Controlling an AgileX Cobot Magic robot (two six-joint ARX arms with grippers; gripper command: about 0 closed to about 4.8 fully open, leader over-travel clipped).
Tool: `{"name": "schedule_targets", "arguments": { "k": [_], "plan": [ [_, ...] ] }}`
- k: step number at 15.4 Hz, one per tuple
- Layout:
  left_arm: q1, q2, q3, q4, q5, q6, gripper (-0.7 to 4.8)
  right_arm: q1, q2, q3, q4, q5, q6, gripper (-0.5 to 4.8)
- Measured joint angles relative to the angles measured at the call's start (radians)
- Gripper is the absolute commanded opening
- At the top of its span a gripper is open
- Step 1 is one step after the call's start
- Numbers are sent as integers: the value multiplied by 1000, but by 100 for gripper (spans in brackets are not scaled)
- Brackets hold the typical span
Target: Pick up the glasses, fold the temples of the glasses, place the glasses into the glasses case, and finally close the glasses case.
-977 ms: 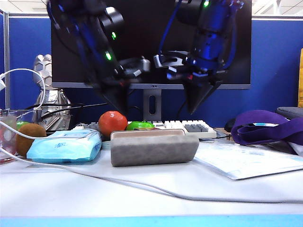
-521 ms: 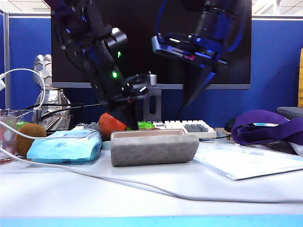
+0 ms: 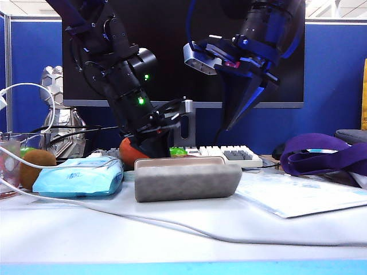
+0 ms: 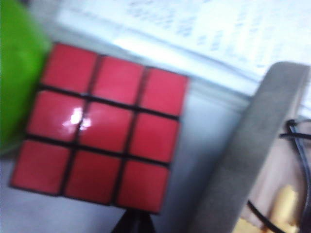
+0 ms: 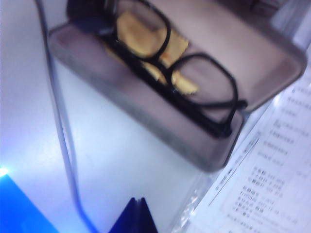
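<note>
1. Exterior view: the grey suede-textured rectangular glasses case lies on the white tabletop, its long axis running across the view. The left hand, fingers together and holding nothing, is low just behind the case by an orange-red ball. The right hand, also pinched together and empty, hangs well above the case.
2. Left wrist view: a red-faced puzzle cube sits beside the case's grey wall.
3. Right wrist view: the black thin-framed glasses lie folded inside the open case, lengthwise along it, over a yellow cloth. Placing looks done; closing remains, which calls for pushing the lid over.
</note>
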Motion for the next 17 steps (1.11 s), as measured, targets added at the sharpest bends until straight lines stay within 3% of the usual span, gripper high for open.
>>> {"name": "schedule_targets", "arguments": {
  "k": [5,9,17],
  "plan": [
    [0,0,2,-71,26,20,-5,0,0,0,-1,0,-5,-5],
    [-2,0,2,-124,161,43,-5,0,0,-3,-5,0,-13,-5],
    [-2,-48,2,-167,255,44,-5,0,51,-32,25,-39,-66,-5]
  ]
}}
